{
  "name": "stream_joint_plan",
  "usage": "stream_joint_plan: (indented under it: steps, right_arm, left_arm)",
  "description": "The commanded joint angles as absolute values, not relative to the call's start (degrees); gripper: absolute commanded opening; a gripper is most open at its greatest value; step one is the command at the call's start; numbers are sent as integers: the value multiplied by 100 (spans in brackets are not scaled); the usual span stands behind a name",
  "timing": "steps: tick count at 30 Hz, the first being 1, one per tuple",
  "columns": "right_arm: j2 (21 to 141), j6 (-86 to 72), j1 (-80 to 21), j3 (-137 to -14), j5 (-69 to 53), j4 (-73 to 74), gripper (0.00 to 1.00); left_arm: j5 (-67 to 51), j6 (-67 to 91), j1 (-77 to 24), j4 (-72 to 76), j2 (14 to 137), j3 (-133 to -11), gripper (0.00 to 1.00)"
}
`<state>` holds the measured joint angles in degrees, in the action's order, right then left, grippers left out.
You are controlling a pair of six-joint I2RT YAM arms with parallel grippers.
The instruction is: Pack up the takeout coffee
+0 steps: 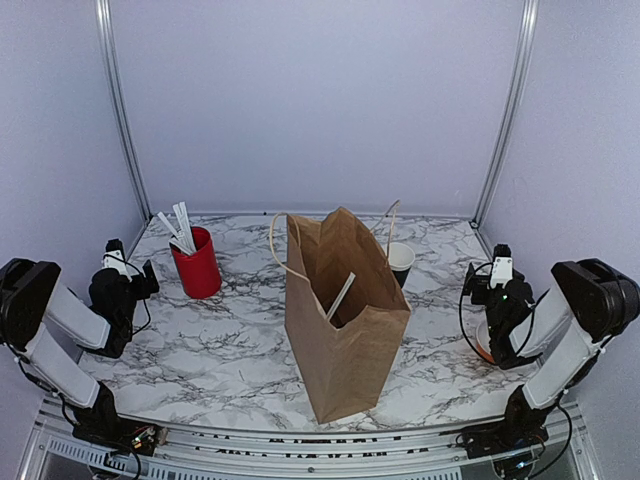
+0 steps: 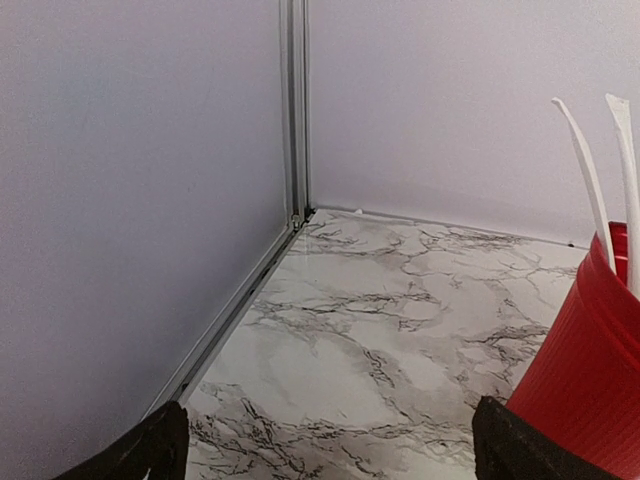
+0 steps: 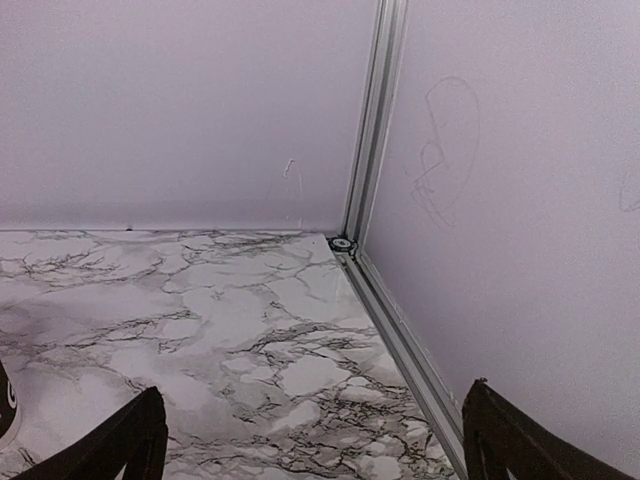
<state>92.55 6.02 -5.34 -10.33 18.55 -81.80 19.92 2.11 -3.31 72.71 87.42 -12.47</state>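
Observation:
The takeout coffee (image 1: 401,262), a small black cup with its white inside showing, stands on the marble table (image 1: 240,340) just behind the right side of an upright, open brown paper bag (image 1: 345,320). A thin white stick leans inside the bag. My left gripper (image 1: 138,272) is far left beside the red cup (image 1: 197,264). It is open in the left wrist view (image 2: 330,455), with only table between its fingers. My right gripper (image 1: 497,272) is far right, well clear of the coffee. It is open in the right wrist view (image 3: 315,445) and holds nothing.
The red cup (image 2: 590,370) holds white sticks (image 2: 588,170) and sits close to my left gripper's right finger. A small orange bowl (image 1: 484,345) is mostly hidden under the right arm. Walls and metal rails (image 3: 400,330) bound the table on both sides and at the back.

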Motion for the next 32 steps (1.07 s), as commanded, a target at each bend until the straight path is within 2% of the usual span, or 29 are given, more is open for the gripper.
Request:
stream_joint_plan:
  steps: [1, 32]
  right_arm:
    - [9220, 547, -501, -1151, 1906, -8182, 100]
    - [9220, 543, -503, -1178, 1878, -8120, 100]
  left_arm:
    - [1934, 211, -308, 7283, 8751, -1334, 99]
    - [1934, 211, -308, 7284, 8754, -1335, 99]
